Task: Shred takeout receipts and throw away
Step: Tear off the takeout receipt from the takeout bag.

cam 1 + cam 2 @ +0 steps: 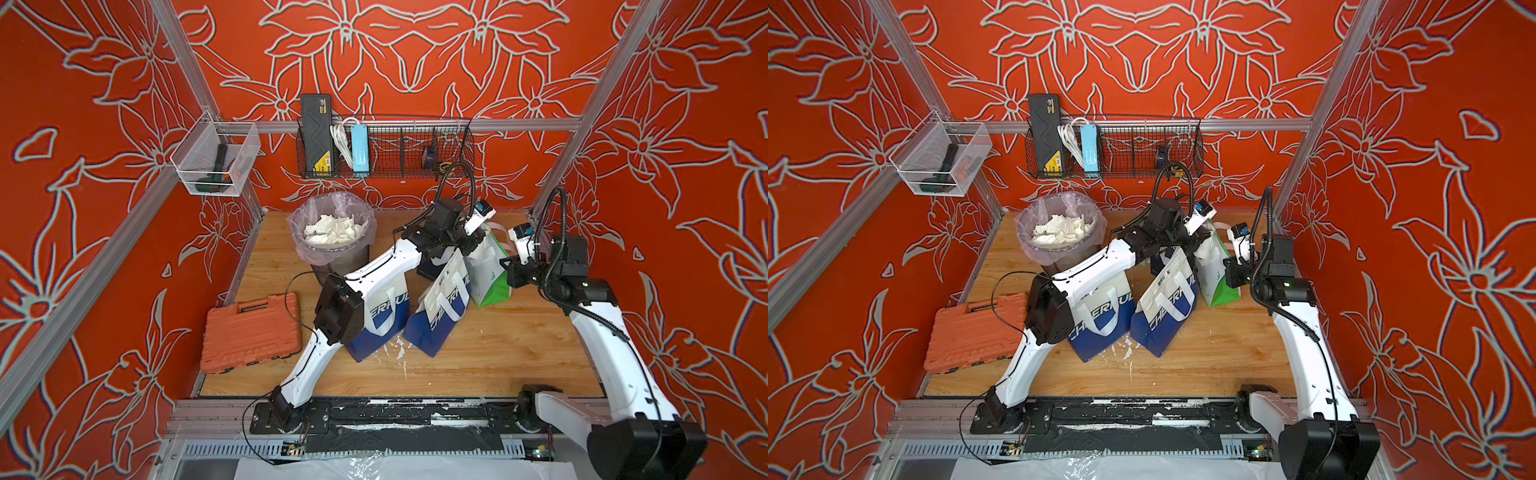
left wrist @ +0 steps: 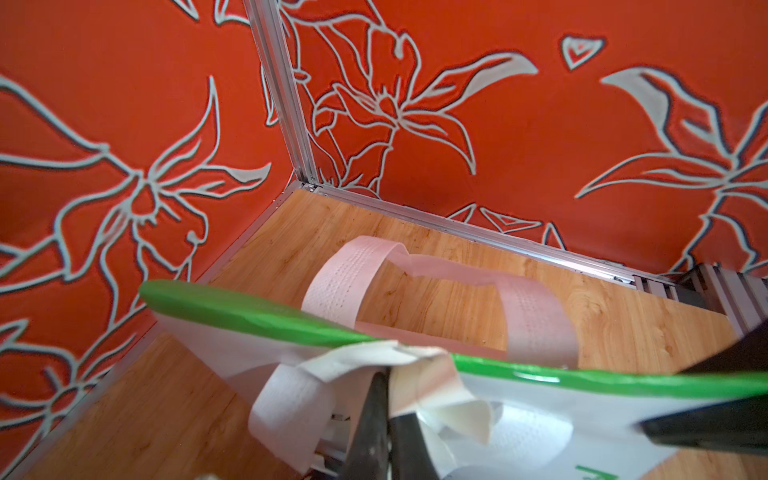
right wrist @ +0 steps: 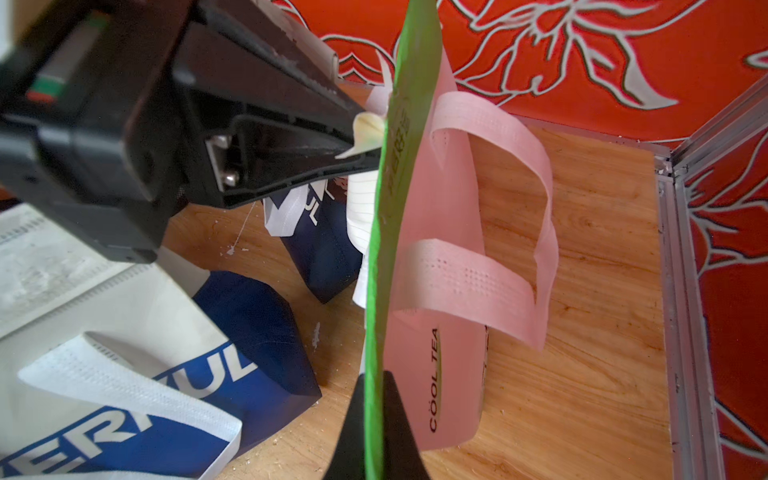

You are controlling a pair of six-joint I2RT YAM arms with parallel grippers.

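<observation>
A crumpled white takeout receipt (image 2: 432, 382) sits at the rim of a green-and-white bag (image 1: 490, 282) (image 1: 1219, 286) standing at the back right. My left gripper (image 2: 388, 374) (image 1: 478, 245) is shut on that receipt, and a cream corner of it shows at the tips (image 3: 368, 129). My right gripper (image 3: 374, 382) (image 1: 503, 265) is shut on the bag's green rim (image 3: 415, 62) from the other side. White paper shreds (image 1: 330, 230) fill the lined bin (image 1: 299, 249) at the back left.
Two blue-and-white bags (image 1: 374, 328) (image 1: 440, 320) stand mid-table under my left arm, with a third (image 3: 324, 249) behind them. An orange tool case (image 1: 251, 332) lies at the left edge. Paper crumbs (image 1: 399, 349) dot the wood. The metal corner post (image 2: 291, 104) is close behind the green bag.
</observation>
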